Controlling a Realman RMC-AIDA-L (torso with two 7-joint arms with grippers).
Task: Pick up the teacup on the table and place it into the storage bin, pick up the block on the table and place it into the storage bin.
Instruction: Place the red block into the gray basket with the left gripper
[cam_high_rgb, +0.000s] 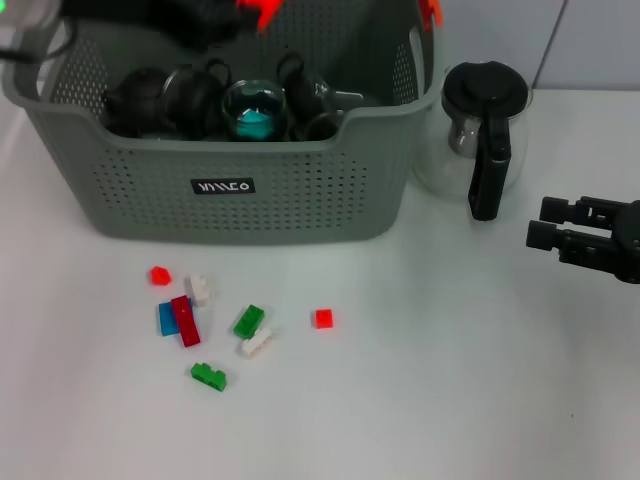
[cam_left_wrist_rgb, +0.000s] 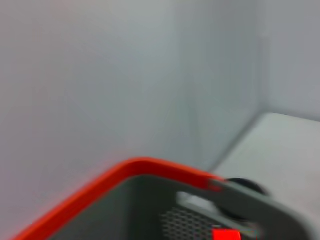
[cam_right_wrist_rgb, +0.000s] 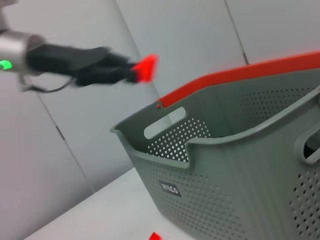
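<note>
1. White tabletop (cam_high_rgb: 450, 400), pale wall panels behind. Storage bin (cam_high_rgb: 240, 200) sits at the far left, already holding several dark teacups (cam_high_rgb: 195, 95) and a glass one w/ teal inside (cam_high_rgb: 255, 110).
2. Left gripper (cam_right_wrist_rgb: 142, 69) hovers above the bin's back edge, fingertips close together; it grips a red block.
3. Right gripper (cam_high_rgb: 550, 225) is low beside the glass coffee pot (cam_high_rgb: 485, 130), fingers apart, empty.
4. Blocks lie loose in front of the bin: red (cam_high_rgb: 322, 318), green (cam_high_rgb: 249, 320), white (cam_high_rgb: 257, 342), blue (cam_high_rgb: 167, 318).
5. Risks, imo: blocks are small and bunched, so a grab could nudge neighbours or pinch two. Right arm sweeping left could clip the pot handle. A drop from height may hit the cups.
</note>
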